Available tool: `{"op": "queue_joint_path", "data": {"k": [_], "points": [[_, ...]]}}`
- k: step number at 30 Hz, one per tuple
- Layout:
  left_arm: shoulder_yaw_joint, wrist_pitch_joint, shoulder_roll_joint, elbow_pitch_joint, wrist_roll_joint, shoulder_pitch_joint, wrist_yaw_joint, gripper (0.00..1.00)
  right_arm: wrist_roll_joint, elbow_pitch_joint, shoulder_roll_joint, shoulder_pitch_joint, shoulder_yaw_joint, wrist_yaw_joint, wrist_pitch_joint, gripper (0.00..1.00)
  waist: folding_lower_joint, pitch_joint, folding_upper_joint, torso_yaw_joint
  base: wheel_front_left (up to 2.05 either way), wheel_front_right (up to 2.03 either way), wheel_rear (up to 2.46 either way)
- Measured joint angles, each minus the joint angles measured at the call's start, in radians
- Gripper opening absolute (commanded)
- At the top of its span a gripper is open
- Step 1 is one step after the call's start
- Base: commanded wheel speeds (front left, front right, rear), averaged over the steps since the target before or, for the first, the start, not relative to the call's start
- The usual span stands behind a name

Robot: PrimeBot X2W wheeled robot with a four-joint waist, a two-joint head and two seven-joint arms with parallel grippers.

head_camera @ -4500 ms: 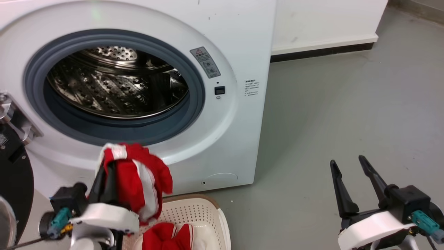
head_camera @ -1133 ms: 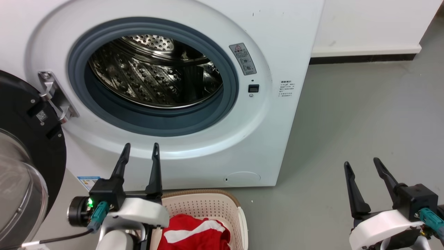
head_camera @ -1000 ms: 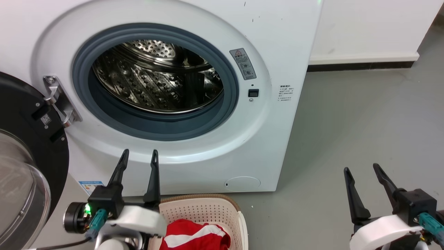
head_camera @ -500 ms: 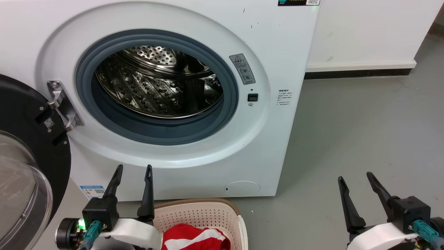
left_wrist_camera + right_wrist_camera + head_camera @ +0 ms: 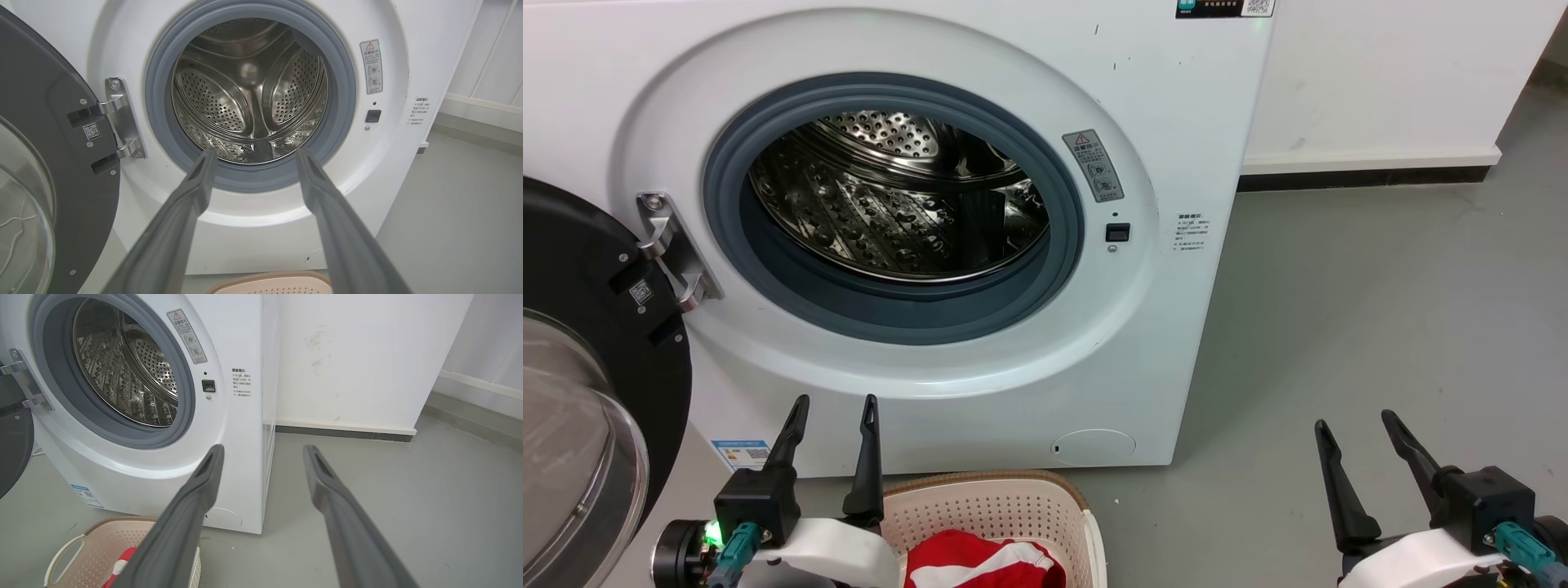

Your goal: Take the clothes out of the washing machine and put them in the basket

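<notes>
Everything turns on what lies ahead of the left claw (image 5: 836, 400). Its 2 fingers point straight at the open porthole of the washing machine (image 5: 1176, 122), and its wrist view looks squarely into the steel drum (image 5: 249, 94), where no red fabric can be seen on the perforated walls or along the bottom. The lowest near edge, behind the grey door seal (image 5: 1062, 269), is hidden. The clothes (image 5: 980, 559) lie in the laundry basket (image 5: 1013, 476), on the floor just in front of the machine, low and just to the right of the left wrist. They are a crumpled heap with 1 white stripe running roughly across, so there is no clear long axis to line up on. The left arm is the nearer to both porthole and basket. Its claw is wide apart and holds nothing, level with the panel below the porthole, with the forearm low at the frame's edge. The right claw (image 5: 1352, 418) is also spread wide and holding nothing, well off to the right over bare grey floor (image 5: 1380, 286), its fingers tilted slightly leftward. The black-framed glass door (image 5: 572, 269) stands swung open on the left (clear of any reach into the drum). By my reading the unloading looks finished, or nearly so.
</notes>
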Motion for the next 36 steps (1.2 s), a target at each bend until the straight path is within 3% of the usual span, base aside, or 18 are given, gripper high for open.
{"op": "queue_joint_path", "data": {"k": [4, 5, 9, 21, 24, 36], "points": [[-0.003, 0.003, 0.001, -0.001, -0.003, 0.000, 0.001, 1.00, 0.003, 0.002, 0.000, 0.000, -0.001, 0.000, -0.001, 1.00, 0.0000, -0.003, 0.0000, -0.001, 0.00, 0.00, 0.00], [-0.002, 0.003, 0.000, 0.003, -0.005, 0.001, 0.001, 0.00, 0.003, 0.006, 0.000, 0.000, 0.000, 0.000, -0.001, 0.00, 0.0000, -0.003, 0.0000, -0.001, 0.00, 0.00, 0.00], [-0.007, 0.005, -0.006, 0.035, -0.024, 0.019, -0.001, 0.00, 0.022, 0.036, 0.000, 0.005, 0.002, 0.000, -0.001, 0.00, 0.0000, -0.003, 0.0000, 0.000, 0.00, 0.00, 0.00], [0.025, 0.039, -0.018, 0.071, -0.254, 0.012, -0.028, 0.00, 0.287, 0.095, -0.011, -0.007, 0.002, 0.000, -0.002, 0.00, 0.0000, 0.001, 0.0000, 0.001, 0.00, 0.00, 0.00], [0.038, 0.056, -0.025, 0.088, -0.356, -0.003, -0.044, 0.00, 0.404, 0.123, -0.015, -0.032, 0.002, 0.000, -0.002, 0.00, 0.0000, 0.003, 0.0000, 0.002, 0.00, 0.00, 0.00], [0.063, 0.081, -0.031, 0.114, -0.527, -0.023, -0.068, 0.00, 0.597, 0.162, -0.023, -0.064, -0.002, 0.000, -0.005, 0.00, 0.0000, 0.007, 0.0000, 0.004, 0.00, 0.00, 0.00]]}}
